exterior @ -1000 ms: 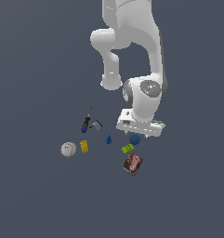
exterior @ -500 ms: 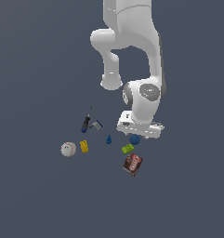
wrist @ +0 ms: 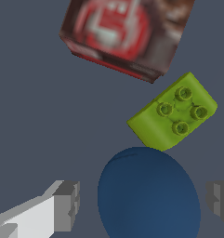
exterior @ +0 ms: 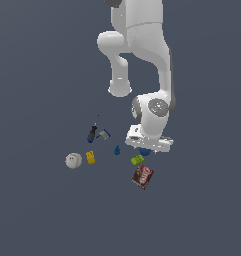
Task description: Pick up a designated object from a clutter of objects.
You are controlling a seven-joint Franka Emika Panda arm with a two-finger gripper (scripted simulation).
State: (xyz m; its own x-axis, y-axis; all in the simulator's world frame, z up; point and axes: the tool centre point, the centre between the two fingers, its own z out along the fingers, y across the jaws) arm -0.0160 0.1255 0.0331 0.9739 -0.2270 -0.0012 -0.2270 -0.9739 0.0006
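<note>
Gripper [wrist: 142, 204] fingers [wrist: 67, 205] stand spread wide on either side of the blue ball [wrist: 148, 193], with a clear gap between each pad and the ball's surface; nothing is held. In the exterior view the gripper [exterior: 146, 149] sits low over the ball [exterior: 145, 151], which shows only as a sliver under the hand. The green brick [wrist: 174, 114] lies just beside the ball's far edge, seeming to touch it or nearly so, and the dark red packet [wrist: 126, 32] lies a little beyond the brick with bare floor between them. Open floor shows beside the ball on the side away from the brick. The blue cone [exterior: 117, 149], yellow block [exterior: 90, 157], white baseball [exterior: 73, 160] and black-blue tool [exterior: 92, 133] lie well apart toward the exterior view's left.
</note>
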